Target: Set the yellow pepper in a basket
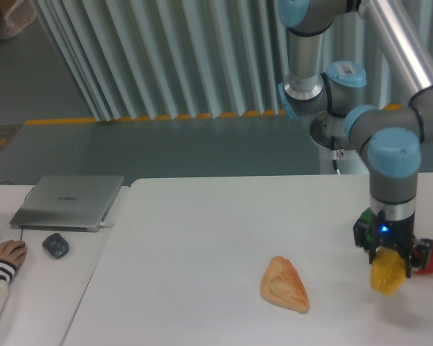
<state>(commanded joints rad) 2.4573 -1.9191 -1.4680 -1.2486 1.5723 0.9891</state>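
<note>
Camera view from the front takes in a white table that fills the lower part of the scene, with a ribbed grey curtain wall behind it. Over the right side of the table stands the UR5e arm, grey with pale blue joint caps, its wrist pointing straight down. To the left, on a neighbouring desk, a closed silver laptop lies flat, and just in front of it sits a dark mouse; a person's hand in a striped cuff rests at the far left edge. Near the middle of the table lies an orange-tan wedge-shaped pastry, well apart from the arm. The gripper hangs at the right end of the table with its jaws closed in on the yellow pepper, which is clamped between them and sticks out below; it clears the tabletop. Just beside it to the right a red pepper lies on the table, and a bit of a green pepper shows behind the wrist
</note>
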